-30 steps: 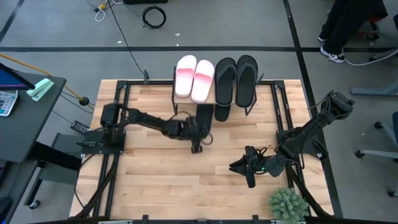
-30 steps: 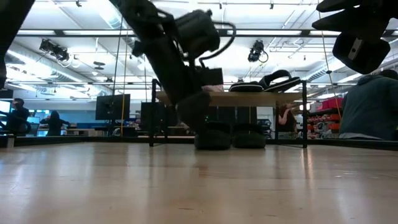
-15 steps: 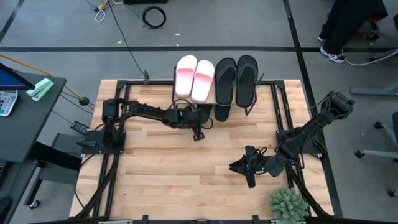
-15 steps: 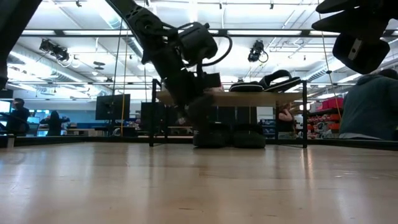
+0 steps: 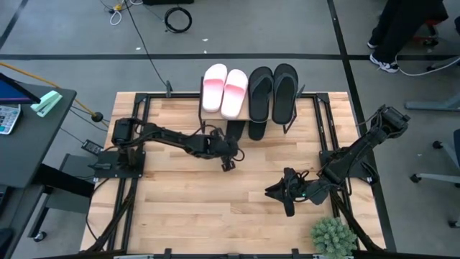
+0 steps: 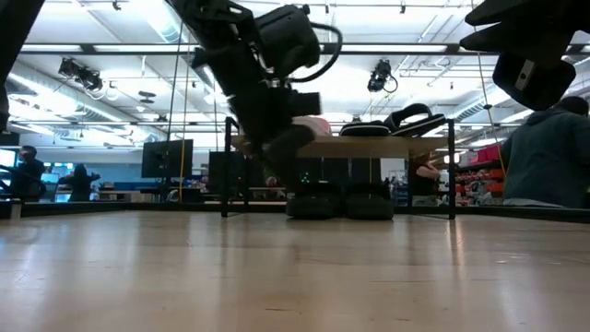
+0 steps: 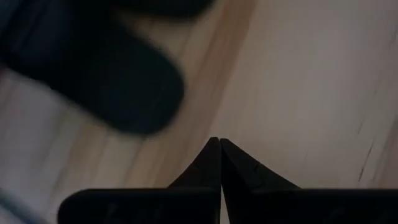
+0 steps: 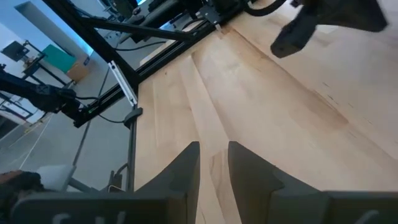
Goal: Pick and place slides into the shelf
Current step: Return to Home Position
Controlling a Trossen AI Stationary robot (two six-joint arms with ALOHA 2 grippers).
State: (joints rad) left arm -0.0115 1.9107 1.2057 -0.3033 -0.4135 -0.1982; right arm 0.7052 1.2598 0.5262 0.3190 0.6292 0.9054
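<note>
Slides: pink-and-white pair (image 5: 231,93) prob. light, soft foam; grab by strap/side edge. Left end effector (image 5: 228,164) clenched, empty, nr shelf (image 6: 396,146); right end effector (image 5: 287,194) slightly parted, idle.

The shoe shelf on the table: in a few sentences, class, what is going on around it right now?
The left gripper, shut and empty, hangs above the table just in front of the shelf. Two pink-and-white slides and two black flip-flops lie on its top board, and two black slides sit underneath. The right gripper waits, slightly open, over the table's right half.
</note>
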